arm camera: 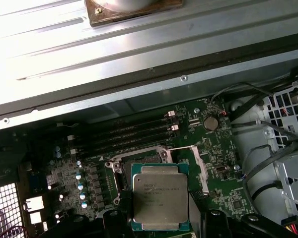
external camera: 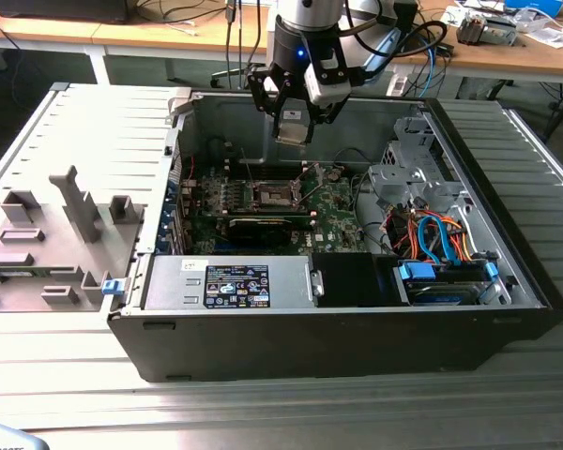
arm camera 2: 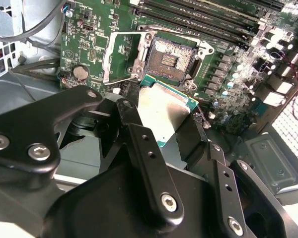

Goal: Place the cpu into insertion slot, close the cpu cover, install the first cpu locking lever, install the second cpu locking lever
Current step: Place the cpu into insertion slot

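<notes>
Pinching the cpu [arm camera 2: 166,106] by two opposite edges, the tool [arm camera 2: 165,126] hangs well above the insertion slot [arm camera 2: 170,58], chip not yet seated. We judge this step wants the chip level and its corners squared to the socket rim before lowering, with no sideways slide across the contacts. The cpu cover [arm camera 2: 108,55] stands swung open beside the socket, clear of the path. In the exterior view we find the drive cage [external camera: 403,173] at three o'clock of the socket and the power supply [external camera: 230,281] at six. The open computer case [external camera: 357,342] lies on a ribbed grey bench [external camera: 263,403], a grey panel [external camera: 66,216] at nine o'clock, wooden desks [external camera: 169,33] beyond at twelve.
</notes>
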Action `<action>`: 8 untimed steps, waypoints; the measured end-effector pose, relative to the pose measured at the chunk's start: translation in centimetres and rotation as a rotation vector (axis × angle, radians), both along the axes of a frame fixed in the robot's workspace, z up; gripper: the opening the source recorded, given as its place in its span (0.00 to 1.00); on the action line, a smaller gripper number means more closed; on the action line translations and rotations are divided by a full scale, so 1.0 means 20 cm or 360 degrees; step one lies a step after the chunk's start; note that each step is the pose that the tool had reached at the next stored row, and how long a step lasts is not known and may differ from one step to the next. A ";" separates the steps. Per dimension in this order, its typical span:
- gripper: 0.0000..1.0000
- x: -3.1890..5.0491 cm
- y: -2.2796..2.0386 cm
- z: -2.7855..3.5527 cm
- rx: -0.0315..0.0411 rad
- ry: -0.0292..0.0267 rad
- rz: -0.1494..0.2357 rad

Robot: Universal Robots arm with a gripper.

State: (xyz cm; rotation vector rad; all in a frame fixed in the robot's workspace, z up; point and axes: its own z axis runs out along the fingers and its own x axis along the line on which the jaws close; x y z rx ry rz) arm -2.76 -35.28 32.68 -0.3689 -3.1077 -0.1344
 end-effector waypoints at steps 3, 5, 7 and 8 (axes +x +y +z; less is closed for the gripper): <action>0.54 0.000 0.000 0.000 0.0000 0.00000 -0.0005; 0.54 0.000 0.000 0.000 0.0000 0.00000 -0.0008; 0.54 0.000 0.000 0.000 0.0000 0.00000 -0.0011; 0.54 0.000 0.000 0.000 0.0000 0.00000 -0.0013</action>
